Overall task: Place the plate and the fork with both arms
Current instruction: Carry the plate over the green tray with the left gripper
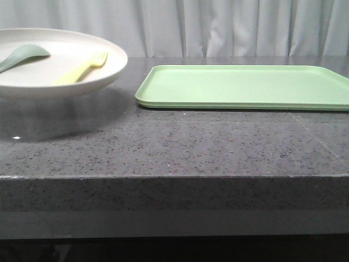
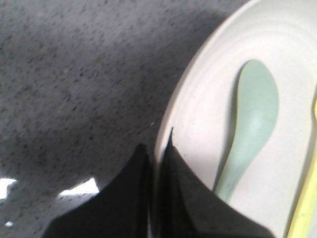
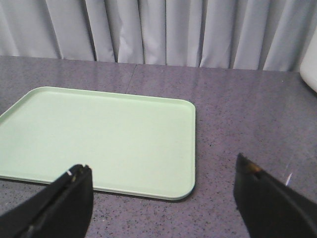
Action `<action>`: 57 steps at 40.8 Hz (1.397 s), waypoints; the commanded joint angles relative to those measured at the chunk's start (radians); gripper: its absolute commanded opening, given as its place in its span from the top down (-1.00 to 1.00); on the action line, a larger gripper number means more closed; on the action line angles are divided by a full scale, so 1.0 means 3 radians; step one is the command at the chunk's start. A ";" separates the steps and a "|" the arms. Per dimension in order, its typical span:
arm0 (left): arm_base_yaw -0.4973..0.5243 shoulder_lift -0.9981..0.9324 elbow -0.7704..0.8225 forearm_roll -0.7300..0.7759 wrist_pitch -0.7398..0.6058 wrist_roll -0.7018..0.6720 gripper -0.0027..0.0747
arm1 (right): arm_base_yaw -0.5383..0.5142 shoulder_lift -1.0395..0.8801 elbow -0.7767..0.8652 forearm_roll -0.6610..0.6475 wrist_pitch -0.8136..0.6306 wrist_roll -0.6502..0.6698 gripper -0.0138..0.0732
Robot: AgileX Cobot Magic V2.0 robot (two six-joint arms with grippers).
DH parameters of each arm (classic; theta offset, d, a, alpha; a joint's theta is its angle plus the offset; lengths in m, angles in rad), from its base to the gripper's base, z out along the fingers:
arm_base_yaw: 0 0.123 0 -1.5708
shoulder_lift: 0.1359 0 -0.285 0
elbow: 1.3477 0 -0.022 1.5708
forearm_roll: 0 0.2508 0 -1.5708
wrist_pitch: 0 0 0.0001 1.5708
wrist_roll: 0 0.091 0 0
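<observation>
Plate (image 1: 60,82) cut off at frame edge, pinched by left claw (image 2: 159,148) | right claw (image 3: 163,198) wide, empty | fork (image 1: 82,69) inside plate

Both the left gripper (image 2: 157,148) and right gripper (image 3: 163,183) have matte black, wedge-shaped fingers tapering to points.

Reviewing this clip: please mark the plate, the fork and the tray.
plate (image 1: 82,82): front view, on its near rim.
fork (image 1: 82,69): front view, mid-handle, lying in the plate.
tray (image 3: 99,139): right wrist view, on its flat green floor.
</observation>
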 commanded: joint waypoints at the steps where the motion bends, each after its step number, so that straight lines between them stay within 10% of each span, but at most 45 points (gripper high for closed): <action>1: -0.0121 -0.0101 -0.0203 -0.0356 -0.0157 0.0005 0.98 | -0.0025 0.0040 -0.0115 -0.0001 -0.0269 -0.0020 -0.70; 32: -0.1729 0.1495 -0.2136 -0.0464 -0.0248 -0.0472 0.98 | -0.0025 0.0040 -0.0109 -0.0001 -0.0228 -0.0020 -0.70; 57: -0.1977 0.2256 -0.3176 -0.0349 -0.0359 -0.1237 0.97 | -0.0025 0.0040 -0.0109 -0.0001 -0.0224 -0.0020 -0.70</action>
